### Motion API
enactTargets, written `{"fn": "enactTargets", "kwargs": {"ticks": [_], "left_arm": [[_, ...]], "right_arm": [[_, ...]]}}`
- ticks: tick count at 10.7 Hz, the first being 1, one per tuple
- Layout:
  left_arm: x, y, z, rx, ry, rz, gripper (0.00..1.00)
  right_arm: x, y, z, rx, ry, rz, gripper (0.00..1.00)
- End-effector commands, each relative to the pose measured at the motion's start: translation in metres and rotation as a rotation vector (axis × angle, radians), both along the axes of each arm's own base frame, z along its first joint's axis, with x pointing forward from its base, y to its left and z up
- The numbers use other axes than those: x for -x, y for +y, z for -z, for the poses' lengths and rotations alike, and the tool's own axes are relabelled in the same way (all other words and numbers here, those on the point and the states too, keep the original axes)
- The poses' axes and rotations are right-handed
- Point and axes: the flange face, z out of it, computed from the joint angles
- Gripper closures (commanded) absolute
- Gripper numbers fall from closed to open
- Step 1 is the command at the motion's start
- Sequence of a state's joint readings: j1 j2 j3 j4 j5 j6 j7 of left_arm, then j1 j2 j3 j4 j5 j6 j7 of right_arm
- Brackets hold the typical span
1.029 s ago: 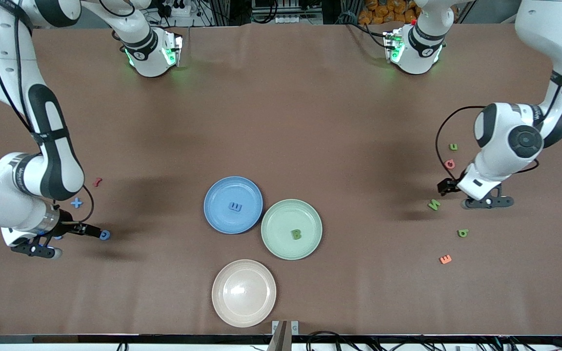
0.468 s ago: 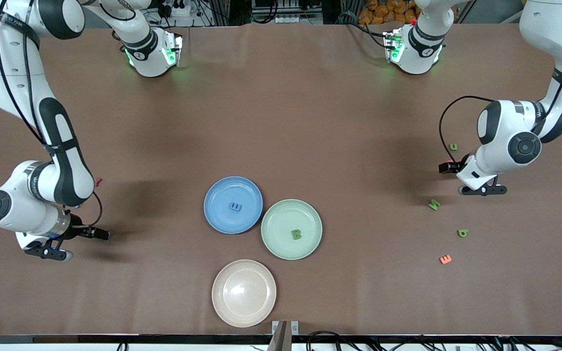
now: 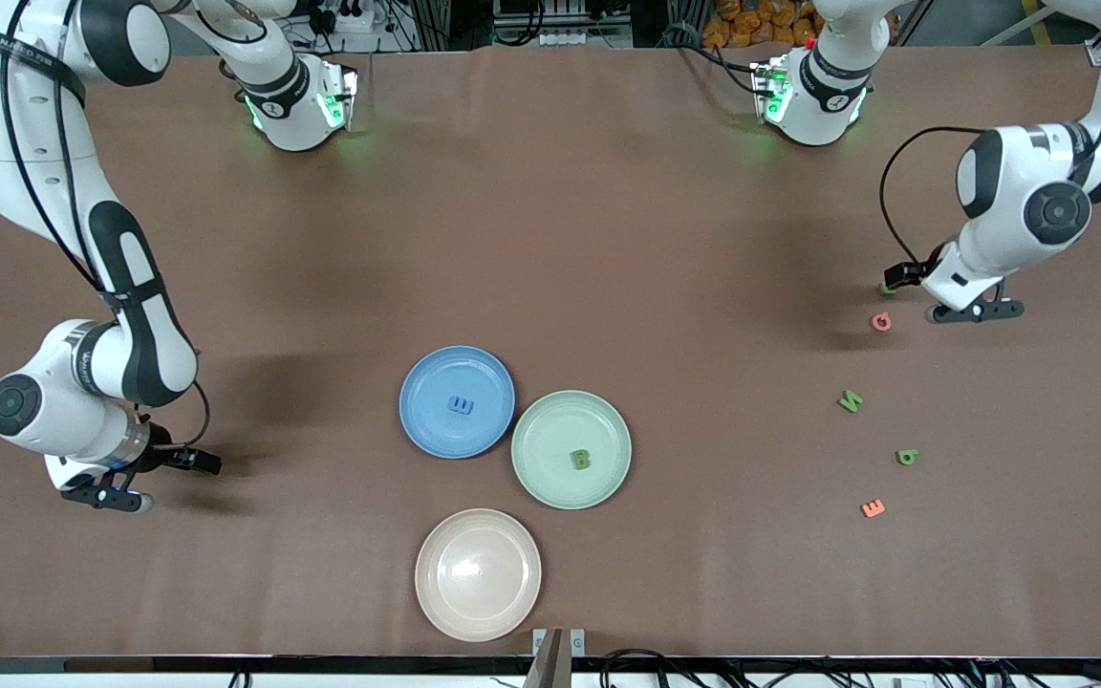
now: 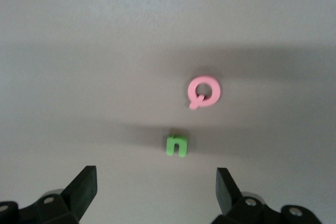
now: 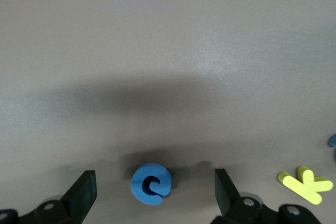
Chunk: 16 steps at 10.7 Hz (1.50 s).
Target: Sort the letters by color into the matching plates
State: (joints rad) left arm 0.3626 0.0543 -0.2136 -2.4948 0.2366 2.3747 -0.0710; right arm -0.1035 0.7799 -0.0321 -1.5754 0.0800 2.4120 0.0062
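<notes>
Two grippers, both moved: left gripper [image 4: 156,187] now over green n [image 4: 177,145], right gripper [image 5: 155,190] over blue e [image 5: 151,183]; jaws wide, empty — pickups next.

A robotics lab, by the look of it; two white arms [image 3: 82,287] bolted along a brown-covered bench [image 3: 550,239]; cables, power strips and metal framing [image 3: 550,19], seemingly racks, crowd its edge.
</notes>
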Motion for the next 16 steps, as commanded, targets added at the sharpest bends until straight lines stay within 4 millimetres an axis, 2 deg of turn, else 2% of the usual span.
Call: {"fn": "enactTargets", "kwargs": {"ticks": [1,4,6,8,12,15,16], "left_arm": [[0.027,0.005,0.012,0.007,-0.088,0.011,0.00],[0.027,0.004,0.053,0.059,-0.104,0.018,0.00],[0.023,0.003,0.066,0.075,-0.099,0.022,0.00],[0.019,0.002,0.076,0.088,-0.086,0.022,0.00],[0.018,0.005,0.082,0.093,-0.078,0.020,0.00],[0.024,0.013,0.085,0.094,-0.068,0.000,0.00],[0.026,0.012,0.085,0.094,-0.063,0.001,0.00]], "right_arm": [[0.004,0.002,0.008,-0.008,-0.003,-0.004,0.08],[0.009,0.004,0.016,-0.007,-0.001,-0.006,0.27],[0.010,0.006,0.018,-0.007,0.004,-0.011,0.42],[0.010,0.007,0.018,-0.007,0.004,-0.013,0.52],[0.010,0.010,0.018,-0.008,0.004,-0.013,0.62],[0.009,0.013,0.017,-0.008,0.007,-0.018,0.75],[0.008,0.015,0.014,-0.006,0.004,-0.025,0.75]]}}
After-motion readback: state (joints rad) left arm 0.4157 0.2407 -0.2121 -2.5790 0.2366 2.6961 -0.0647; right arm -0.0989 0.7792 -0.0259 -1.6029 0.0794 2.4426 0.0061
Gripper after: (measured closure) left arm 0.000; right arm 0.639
